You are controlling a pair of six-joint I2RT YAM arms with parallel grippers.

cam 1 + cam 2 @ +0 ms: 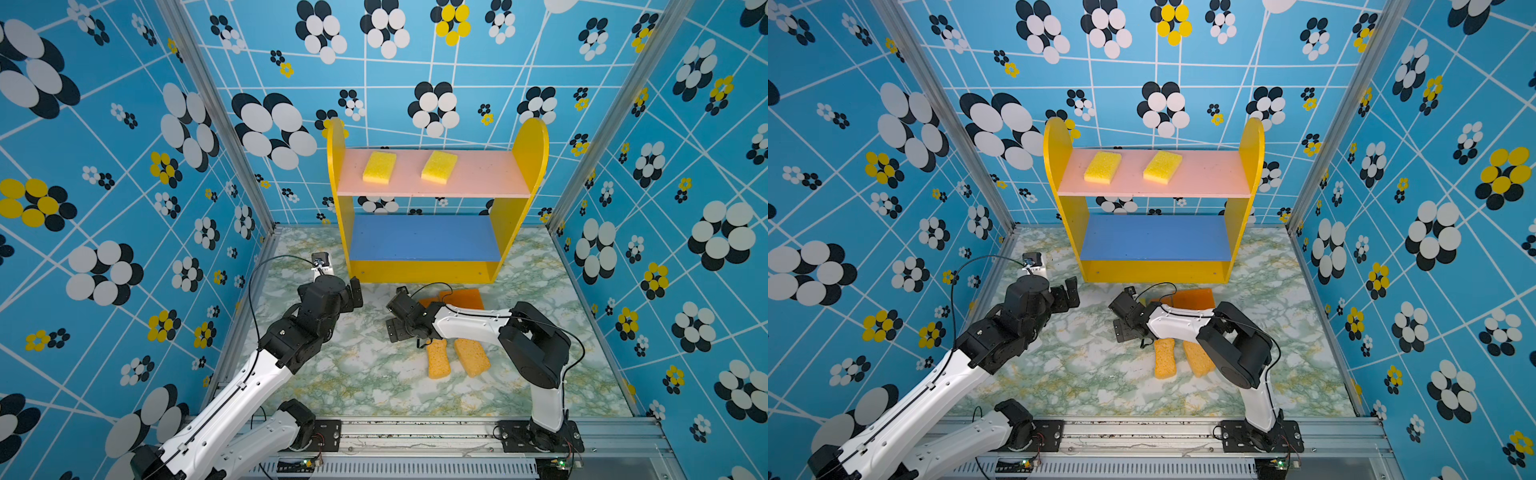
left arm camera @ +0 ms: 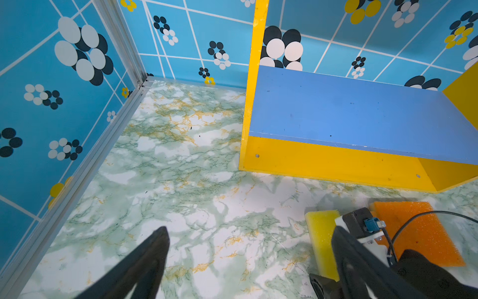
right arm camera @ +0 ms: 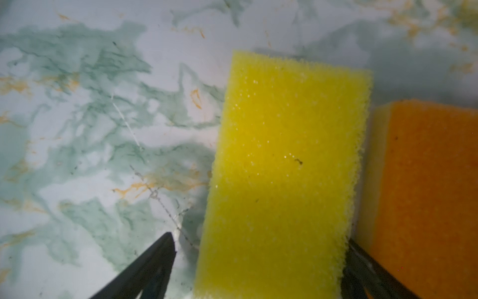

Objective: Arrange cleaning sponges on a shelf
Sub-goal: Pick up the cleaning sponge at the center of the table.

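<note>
Hidden under the right arm in both top views yet plain in the right wrist view: third yellow sponge flat on the counter between wide right jaws, one finger apart from it, beside an orange sponge; two yellow sponges on the shelf at frame centre; left jaws wide, empty.

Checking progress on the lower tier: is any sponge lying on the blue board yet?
No: in both top views the blue board is bare, while two yellow sponges lie on the pink board.
</note>
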